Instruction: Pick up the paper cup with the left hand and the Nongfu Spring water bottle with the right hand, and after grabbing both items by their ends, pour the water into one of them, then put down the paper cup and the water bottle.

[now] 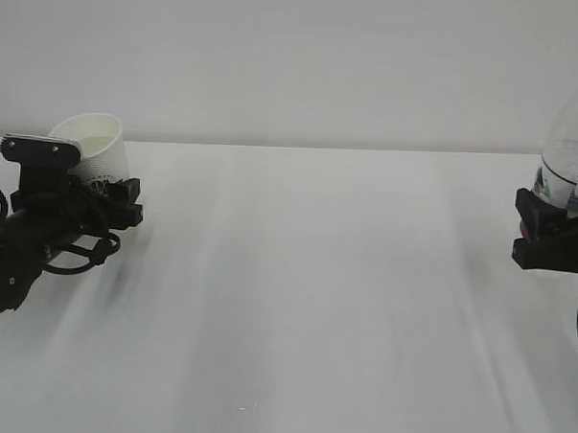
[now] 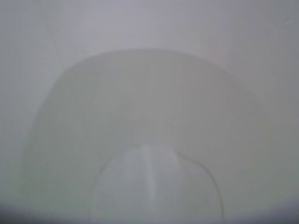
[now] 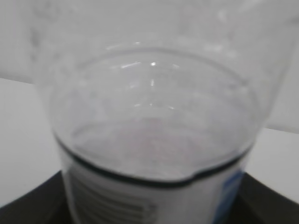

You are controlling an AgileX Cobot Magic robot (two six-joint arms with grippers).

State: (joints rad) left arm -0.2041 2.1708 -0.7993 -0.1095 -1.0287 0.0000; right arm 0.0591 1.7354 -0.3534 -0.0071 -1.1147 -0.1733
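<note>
The left hand (image 1: pixel 117 204) is lying low on the table (image 1: pixel 295 293) at the left of the exterior view, its jaws closing round the base of the cup (image 1: pixel 95 151), which is leaning back toward the arm with its mouth tilting up and back. The cup is sitting far to the left of the bottle (image 1: pixel 572 143), well apart from it. Inside the cup (image 2: pixel 149 116) the left wrist view is showing only pale blurred wall and the round outline of the bottom, so I cannot say whether water is in it. Being thin paper, the cup is probably light and easy to crush; a hold low on the stiffer base rim, as now, is looking the safer choice.

Further right, the right hand (image 1: pixel 552 238) is clamping the bottle's lower body, at the label (image 3: pixel 154 200) band, with the bottle standing upright at the frame's edge. Water (image 3: pixel 154 144) is filling it to just above the label. Its clear plastic is likely smooth and springy, and the water is making it the heavier of the two, so a firm grip low on the labelled part should be keeping it from slipping.
</note>
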